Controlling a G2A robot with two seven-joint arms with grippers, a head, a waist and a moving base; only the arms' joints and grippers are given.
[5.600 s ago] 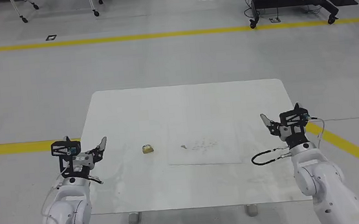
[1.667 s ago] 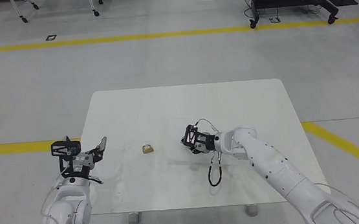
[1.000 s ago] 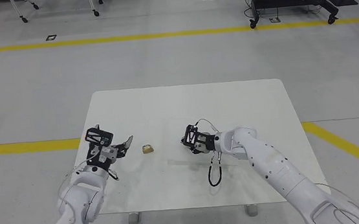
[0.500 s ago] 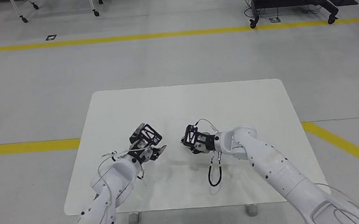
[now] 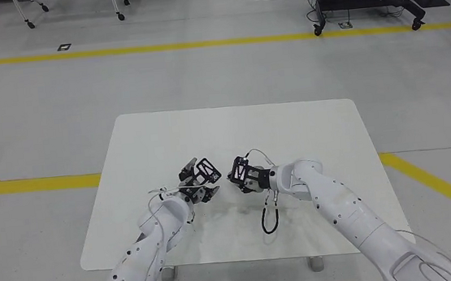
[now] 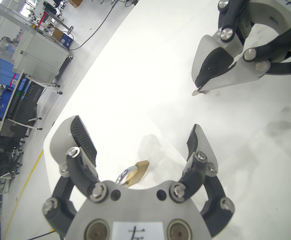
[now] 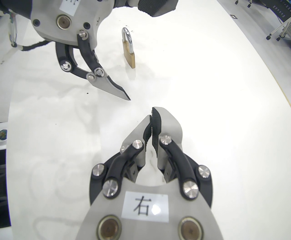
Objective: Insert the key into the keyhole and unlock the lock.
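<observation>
A small brass padlock (image 7: 129,51) with a silver shackle lies on the white table (image 5: 289,126), left of the middle. My left gripper (image 6: 136,125) hovers open just over it, and the padlock (image 6: 135,173) lies close under the palm, behind the fingertips. My right gripper (image 7: 151,114) is shut, tips down at the table a short way to the right of the lock. A thin silver piece, the key (image 6: 197,92), pokes out from between its pads. In the top view the left gripper (image 5: 202,178) and right gripper (image 5: 238,174) nearly face each other.
A black cable (image 5: 267,214) loops from the right arm onto the table in front of it. Faint grey smudges mark the table near the right gripper. The table's front edge runs beneath both arms.
The left arm swung from the table's left edge rightward until its gripper came over the padlock. The right gripper, earlier open at the right edge, has stayed shut at the middle.
</observation>
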